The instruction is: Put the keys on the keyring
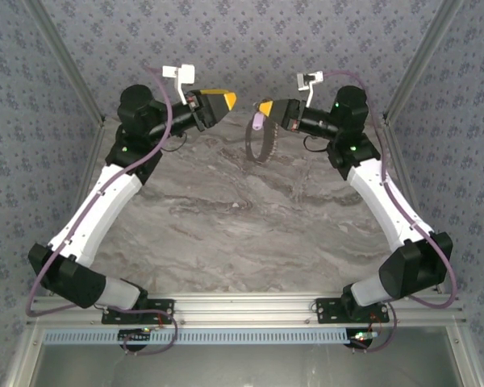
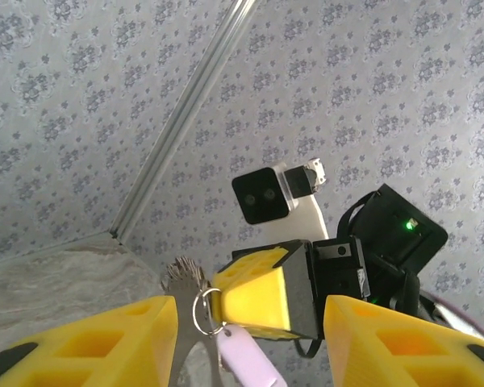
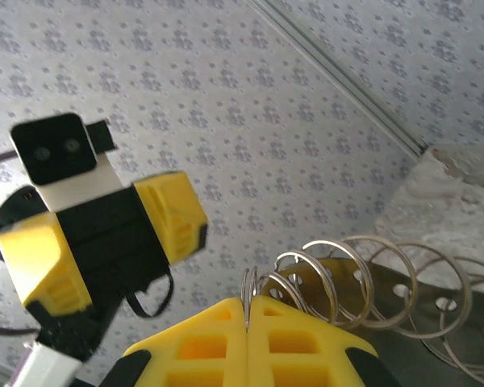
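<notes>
The table (image 1: 226,218) has a flat top that looks like grey stone with pale swirls. Walls (image 1: 32,121) with a small flower pattern stand close along its left, far and right sides. A silver metal rail (image 1: 250,305) runs along the near edge. The left arm's base (image 1: 141,310) and the right arm's base (image 1: 351,308) sit on it. The keyring (image 1: 262,143) is over the far part of the top; I cannot tell if it touches.

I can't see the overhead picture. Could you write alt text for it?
Over a marble-patterned table, a robot's right tool is shut on a grey keyring that hangs with a lilac key; its left tool faces it across a small gap.
</notes>
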Action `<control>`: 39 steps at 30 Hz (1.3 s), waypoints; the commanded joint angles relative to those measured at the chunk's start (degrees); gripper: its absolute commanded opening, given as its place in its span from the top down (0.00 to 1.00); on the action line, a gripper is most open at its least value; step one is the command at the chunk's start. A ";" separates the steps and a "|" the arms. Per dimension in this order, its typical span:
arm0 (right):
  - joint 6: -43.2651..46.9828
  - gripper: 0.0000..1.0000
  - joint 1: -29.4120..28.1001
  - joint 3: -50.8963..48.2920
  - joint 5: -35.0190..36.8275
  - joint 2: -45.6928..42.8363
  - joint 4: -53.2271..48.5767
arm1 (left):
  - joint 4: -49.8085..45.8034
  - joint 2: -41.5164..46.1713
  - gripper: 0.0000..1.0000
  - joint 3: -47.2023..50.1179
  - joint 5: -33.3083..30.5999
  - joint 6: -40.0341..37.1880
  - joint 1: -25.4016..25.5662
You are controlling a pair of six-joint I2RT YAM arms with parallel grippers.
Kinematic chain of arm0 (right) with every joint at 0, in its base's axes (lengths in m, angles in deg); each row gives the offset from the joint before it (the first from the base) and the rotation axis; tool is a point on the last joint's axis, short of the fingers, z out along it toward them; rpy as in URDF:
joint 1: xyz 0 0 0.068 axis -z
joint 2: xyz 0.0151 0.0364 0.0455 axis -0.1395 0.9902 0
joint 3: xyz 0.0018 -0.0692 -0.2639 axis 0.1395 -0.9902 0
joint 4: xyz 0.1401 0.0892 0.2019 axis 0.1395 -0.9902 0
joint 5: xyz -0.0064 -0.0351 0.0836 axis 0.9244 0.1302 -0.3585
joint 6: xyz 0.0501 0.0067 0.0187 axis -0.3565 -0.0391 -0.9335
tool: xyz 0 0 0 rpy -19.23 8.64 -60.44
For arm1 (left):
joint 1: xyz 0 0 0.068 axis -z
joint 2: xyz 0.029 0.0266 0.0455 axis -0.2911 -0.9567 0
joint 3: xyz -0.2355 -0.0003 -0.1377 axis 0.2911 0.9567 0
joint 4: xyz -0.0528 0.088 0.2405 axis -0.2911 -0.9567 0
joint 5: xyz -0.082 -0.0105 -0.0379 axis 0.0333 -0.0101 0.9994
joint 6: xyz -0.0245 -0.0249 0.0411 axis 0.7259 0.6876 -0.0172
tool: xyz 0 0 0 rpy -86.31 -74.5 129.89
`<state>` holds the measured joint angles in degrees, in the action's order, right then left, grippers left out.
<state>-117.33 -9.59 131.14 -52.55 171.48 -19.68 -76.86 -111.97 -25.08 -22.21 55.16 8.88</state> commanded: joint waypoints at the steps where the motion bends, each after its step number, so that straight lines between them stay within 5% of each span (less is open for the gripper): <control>1: 8.43 1.00 1.03 3.42 -6.03 -2.20 -8.61 | -4.65 0.93 0.49 -1.20 4.75 -4.60 -0.87; 7: 15.76 1.00 1.75 6.79 -10.11 -1.57 -18.03 | -13.52 -1.97 0.50 -6.66 12.85 -10.23 -1.41; 13: 17.50 1.00 0.93 9.22 -13.63 -0.66 -21.09 | -18.58 -4.73 0.63 -10.71 18.11 -12.39 -1.28; 39: 16.45 1.00 -2.40 10.03 -13.29 0.30 -19.30 | -20.14 -7.86 0.72 -11.72 22.13 -13.08 1.65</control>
<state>-100.48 -11.64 139.19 -64.55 171.85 -41.36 -96.66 -119.73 -35.44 -1.60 43.18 9.88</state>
